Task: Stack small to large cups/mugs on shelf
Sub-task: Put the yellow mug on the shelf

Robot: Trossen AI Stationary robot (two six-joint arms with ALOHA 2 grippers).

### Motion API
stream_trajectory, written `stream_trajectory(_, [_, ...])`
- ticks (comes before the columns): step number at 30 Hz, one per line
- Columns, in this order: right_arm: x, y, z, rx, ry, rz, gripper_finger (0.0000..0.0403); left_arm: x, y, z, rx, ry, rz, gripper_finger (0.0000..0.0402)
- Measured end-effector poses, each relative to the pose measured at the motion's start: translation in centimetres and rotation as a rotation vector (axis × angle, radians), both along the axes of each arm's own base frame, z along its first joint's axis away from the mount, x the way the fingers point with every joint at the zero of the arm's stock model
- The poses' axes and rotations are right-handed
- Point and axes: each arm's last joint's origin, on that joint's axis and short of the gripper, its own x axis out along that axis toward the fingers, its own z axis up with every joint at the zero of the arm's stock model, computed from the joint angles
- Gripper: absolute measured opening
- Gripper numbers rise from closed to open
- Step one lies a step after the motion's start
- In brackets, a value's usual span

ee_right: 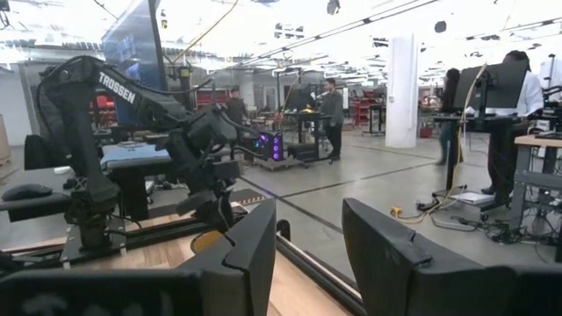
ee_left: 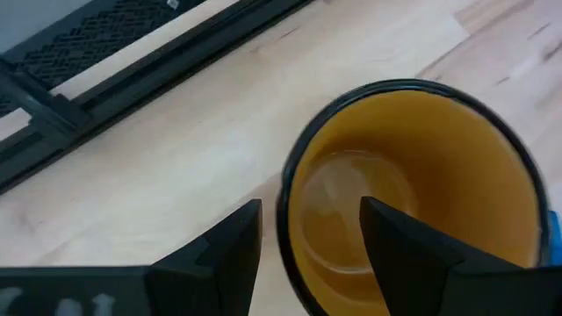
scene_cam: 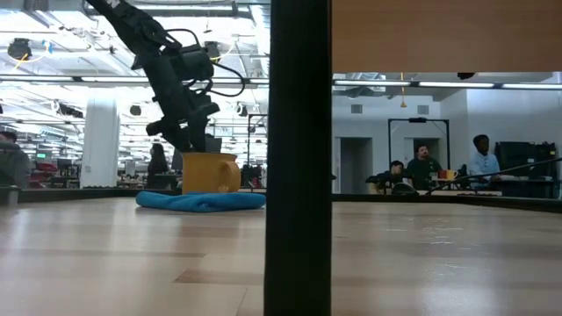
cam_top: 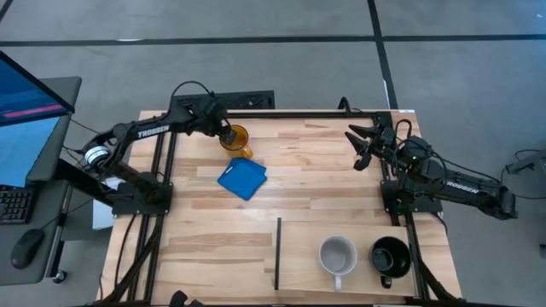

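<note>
The amber-yellow mug (cam_top: 236, 138) stands upright on its base on the far part of the table, its handle toward the blue square; it also shows in the low view (scene_cam: 209, 173). My left gripper (cam_top: 225, 133) reaches down over it, open. One finger (ee_left: 233, 250) is outside the rim and the other (ee_left: 399, 246) is inside the mug (ee_left: 413, 175), with clear gaps to the wall. The grey-white mug (cam_top: 337, 256) and the black mug (cam_top: 390, 257) stand on the shelf panel (cam_top: 307, 281), right of the black divider (cam_top: 278, 253). My right gripper (cam_top: 363, 147) waits open, raised near the far right edge.
A flat blue square (cam_top: 242, 179) lies just in front of the amber mug. Black frame rails (cam_top: 256, 101) run along the table's far edge. The divider (scene_cam: 299, 158) blocks the middle of the low view. People show in the room beyond.
</note>
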Motion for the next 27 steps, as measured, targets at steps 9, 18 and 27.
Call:
stream_trajectory(9, [0.01,0.00,0.00,0.000,0.000,0.000,0.0155,0.34,0.46,-0.30,0.045,0.013,-0.034,0.0162])
stream_trajectory(18, [0.01,0.00,-0.01,0.000,0.001,0.000,0.0155,0.14,0.28,-0.47,0.024,0.038,-0.036,0.0124])
stream_trajectory(27, [0.02,-0.01,-0.11,0.005,0.012,0.000,0.0155,0.13,0.28,-0.47,0.027,0.042,-0.044,0.0118])
